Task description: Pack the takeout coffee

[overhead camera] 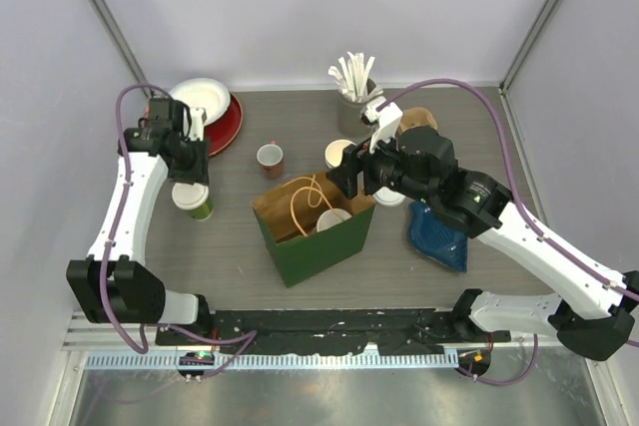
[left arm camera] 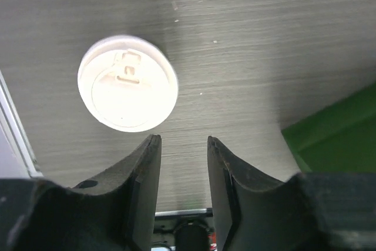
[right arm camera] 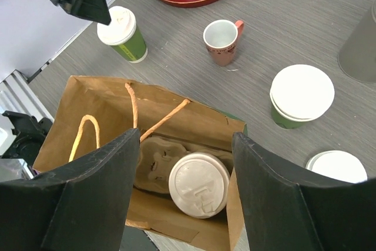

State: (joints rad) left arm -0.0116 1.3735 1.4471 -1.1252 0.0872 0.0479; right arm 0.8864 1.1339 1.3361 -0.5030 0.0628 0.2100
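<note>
Left wrist view: the left gripper (left arm camera: 183,140) points down at the grey table (left arm camera: 264,39), its jaws standing at a narrow gap with nothing between them. Just past its fingertips, up and to the left, stands the left-hand lidded cup (left arm camera: 128,83), seen from above as a round white lid and clear of both fingers. A corner of the green paper bag (left arm camera: 336,130) shows at the right edge. From the top camera this cup stands near the table's left side, just beside the gripper, and a red plate (overhead camera: 228,125) and a white dish (overhead camera: 200,97) lie behind them at the back. The right gripper (right arm camera: 187,139) hangs over the open mouth of the bag, its jaws spread wide and empty. Below it, in a pulp carrier tray (right arm camera: 154,160) at the bottom of the brown inside, sits the bagged lidded cup (right arm camera: 198,184). Beyond the bag a small red-and-white cup (right arm camera: 222,40) stands on the table without a lid. To its right is the right-hand lidded cup (right arm camera: 301,95), green under its white top. Nearer the arm lies another white lid (right arm camera: 339,166); whether a cup is under it I cannot tell. A holder of white sticks (overhead camera: 354,87) stands at the back, and a blue pouch (overhead camera: 436,234) lies to the right of the bag.
</note>
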